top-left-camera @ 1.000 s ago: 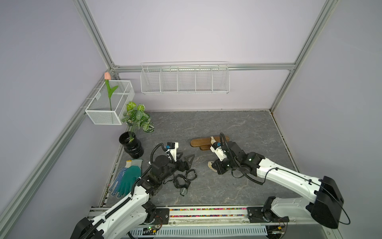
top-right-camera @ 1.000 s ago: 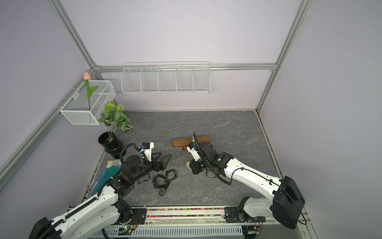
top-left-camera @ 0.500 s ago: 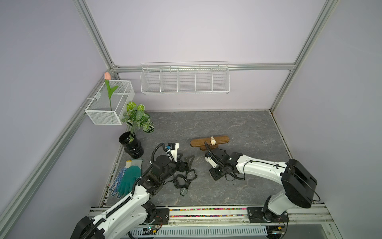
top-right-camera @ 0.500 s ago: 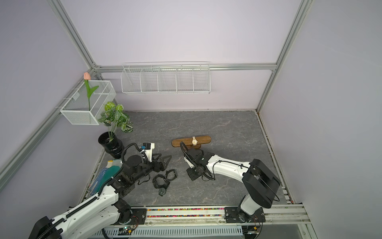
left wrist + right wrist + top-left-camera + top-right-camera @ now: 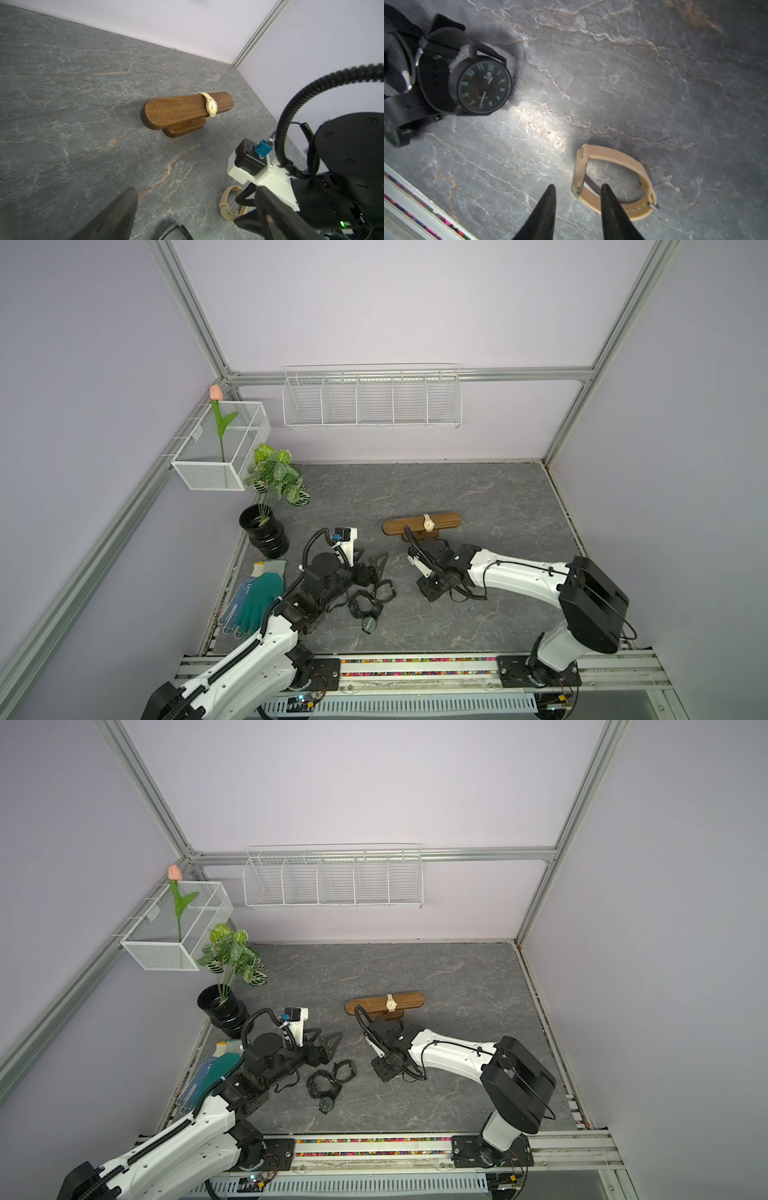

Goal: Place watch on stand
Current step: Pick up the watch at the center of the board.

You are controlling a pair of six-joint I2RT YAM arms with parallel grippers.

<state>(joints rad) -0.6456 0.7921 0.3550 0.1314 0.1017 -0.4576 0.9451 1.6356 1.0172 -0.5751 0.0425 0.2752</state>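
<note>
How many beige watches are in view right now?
2. One beige watch is strapped around the stand; the second beige watch lies on the table at the right gripper. Others could be hidden.

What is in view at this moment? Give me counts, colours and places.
stand: one, dark brown wood, mid table
watch on stand: one, beige, wrapped round the bar
loose watch: one, beige, lying on the table by the right gripper
black watches: about three in a tangle, exact count unclear, on the table by the left gripper
pot: one, black, table's left edge
plant: one, green, in the pot
gloves: two, one green, one white with blue dots, front left
basket: one, white wire, left wall
tulip: one, pink, in the basket
rack: one, white wire, back wall
table: one, grey marbled
left gripper: black, open
right gripper: black, open
</note>
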